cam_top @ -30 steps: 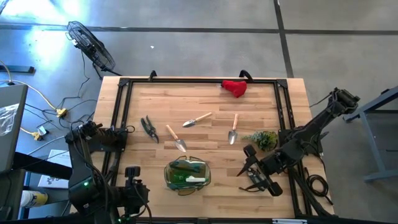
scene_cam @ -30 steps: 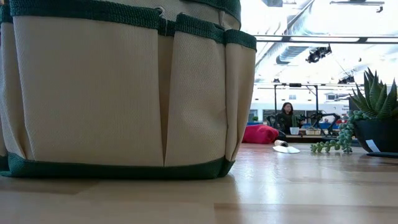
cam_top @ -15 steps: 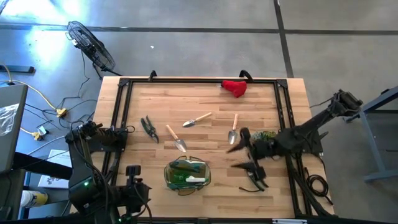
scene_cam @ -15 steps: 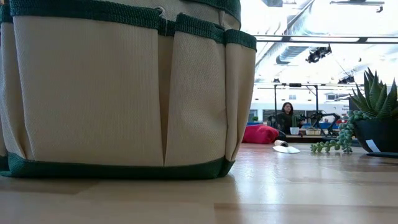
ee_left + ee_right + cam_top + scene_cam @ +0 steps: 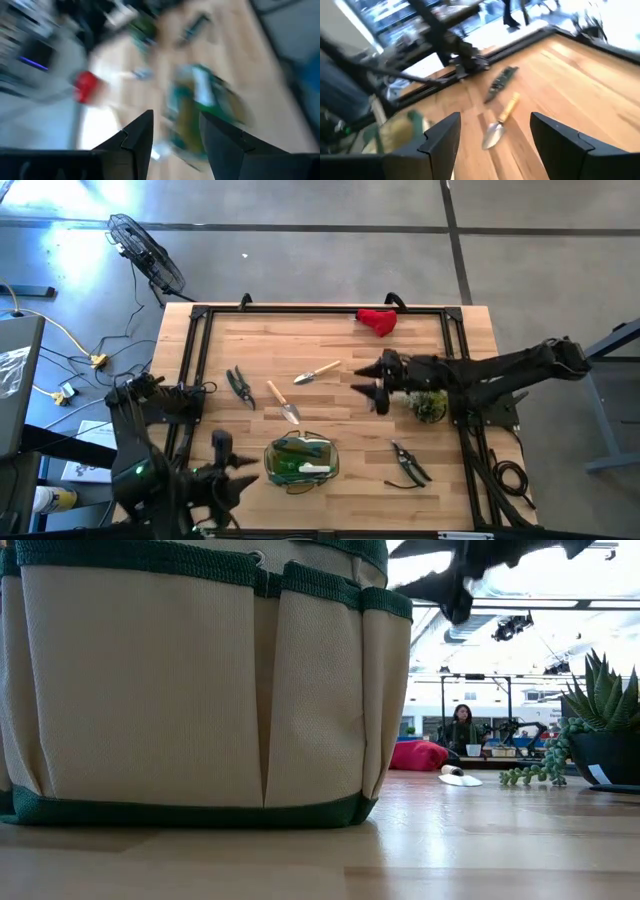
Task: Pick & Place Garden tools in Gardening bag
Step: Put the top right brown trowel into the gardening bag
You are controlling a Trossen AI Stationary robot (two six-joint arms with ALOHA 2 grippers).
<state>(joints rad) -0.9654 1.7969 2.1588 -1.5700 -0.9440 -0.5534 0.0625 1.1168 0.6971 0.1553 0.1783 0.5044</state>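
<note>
The beige gardening bag (image 5: 300, 460) stands near the table's near edge, with green-and-white items inside; it fills the low view (image 5: 200, 680). My left gripper (image 5: 243, 473) is open just left of it, empty. My right gripper (image 5: 366, 387) is open and empty above the table's right middle, over one trowel that it mostly hides; it shows dark in the low view (image 5: 455, 585). Two more trowels (image 5: 318, 372) (image 5: 283, 404) lie at the centre. Black shears (image 5: 238, 385) lie at the left, a second pair (image 5: 408, 465) at the near right. The red bundle (image 5: 378, 321) lies at the far edge.
A leafy green plant (image 5: 428, 404) sits right of my right gripper, also in the low view (image 5: 595, 725). A dark frame (image 5: 455, 360) borders the table. A person shows far behind the table (image 5: 462, 728). Bare wood lies between the bag and the near-right shears.
My right gripper has gone from the near-right shears, which stay on the table, down and toward the far edge and left, stopping open over the right trowel. My left gripper has turned from pointing more steeply down to pointing at the bag.
</note>
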